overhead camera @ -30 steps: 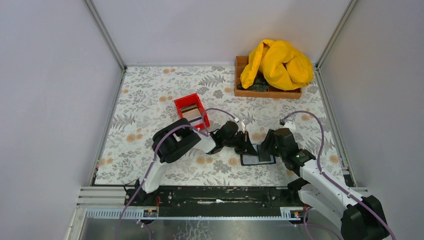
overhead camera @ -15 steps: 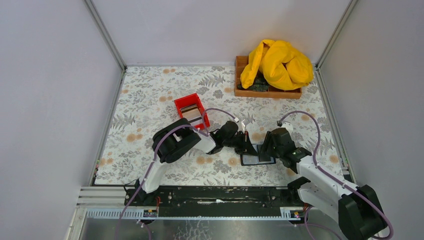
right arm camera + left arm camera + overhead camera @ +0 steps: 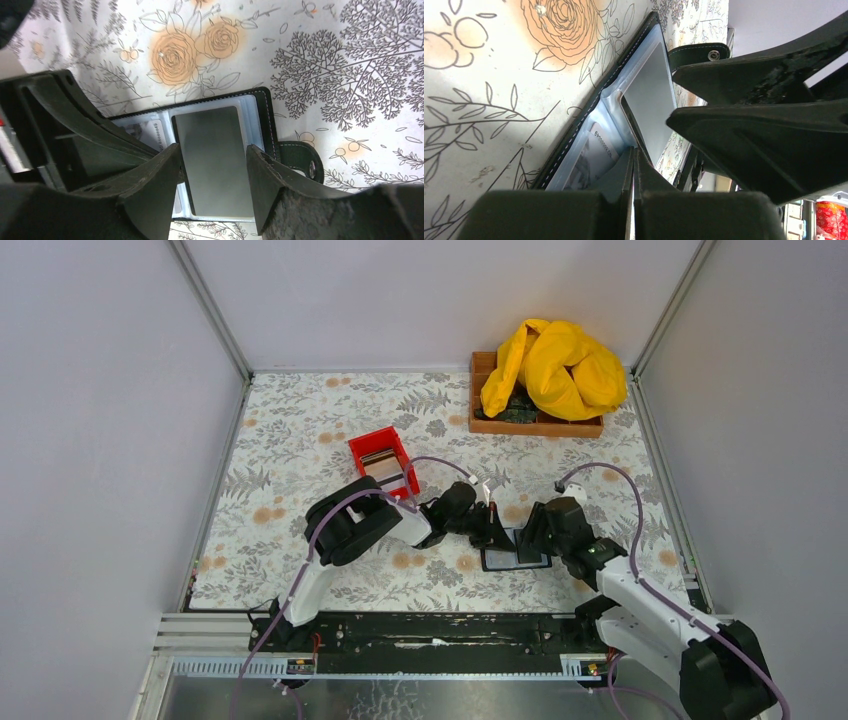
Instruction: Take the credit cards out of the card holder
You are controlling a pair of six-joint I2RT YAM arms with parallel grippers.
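The black card holder [image 3: 515, 550] lies open on the floral cloth, its grey-blue inner faces up. In the right wrist view a grey credit card [image 3: 215, 165] sits in its right sleeve, and a white printed card [image 3: 150, 132] shows in the left sleeve. My right gripper [image 3: 212, 146] is open, with one finger on each side of the grey card. My left gripper [image 3: 633, 150] is shut, and its tips press on the holder's left face [image 3: 573, 136] beside the white card [image 3: 596, 150]. In the top view both grippers meet over the holder.
A small red bin [image 3: 383, 462] with cards in it stands behind the left arm. A brown wooden tray [image 3: 480, 422] at the back right holds a yellow cloth [image 3: 555, 365]. The holder's strap with a snap [image 3: 305, 160] sticks out on its right. Grey walls enclose the table.
The right wrist has shifted slightly over the holder. The left gripper and the card holder have stayed in place.
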